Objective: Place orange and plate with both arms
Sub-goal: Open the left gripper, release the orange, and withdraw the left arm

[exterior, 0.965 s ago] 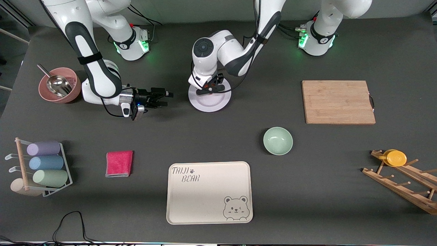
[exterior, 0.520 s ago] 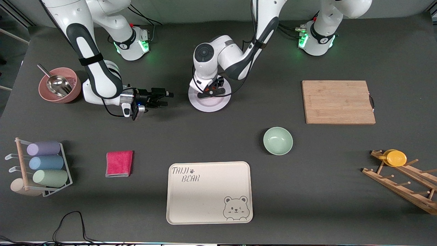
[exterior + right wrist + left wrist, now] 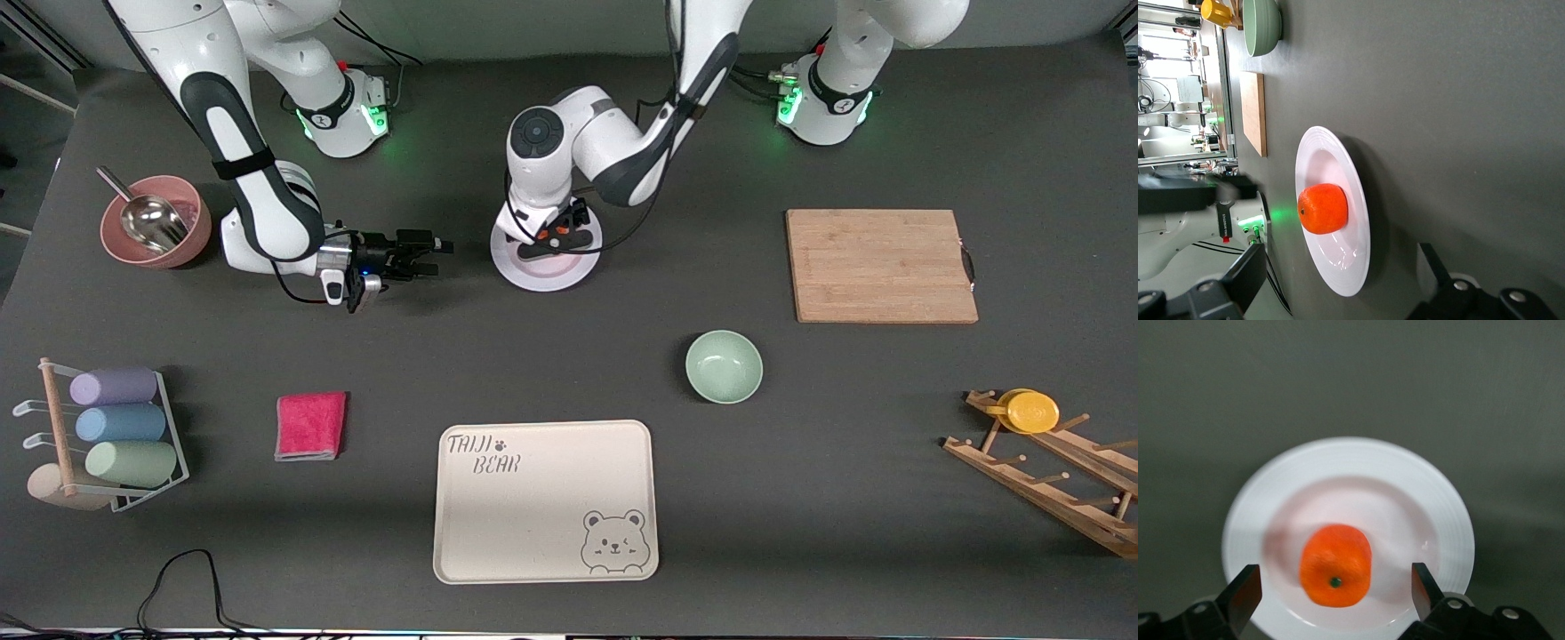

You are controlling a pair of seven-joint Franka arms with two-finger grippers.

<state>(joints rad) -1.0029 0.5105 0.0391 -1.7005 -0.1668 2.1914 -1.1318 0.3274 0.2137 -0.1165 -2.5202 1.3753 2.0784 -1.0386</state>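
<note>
I see the small round bright-orange fruit (image 3: 1335, 565) sitting on the shallow pale round plate (image 3: 1441, 513), directly below my released left tool (image 3: 1337, 593), while my right tool (image 3: 418, 256), also spread, hangs low beside that plate toward the right arm's end of the counter.

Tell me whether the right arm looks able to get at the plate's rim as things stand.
Probably yes: the right gripper is open, low beside the plate, with bare table between. The left gripper hangs open over the orange.

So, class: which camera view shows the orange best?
The left wrist view: the orange sits unobstructed on the plate. The right wrist view shows it side-on; in the front view the left gripper mostly hides it.
</note>
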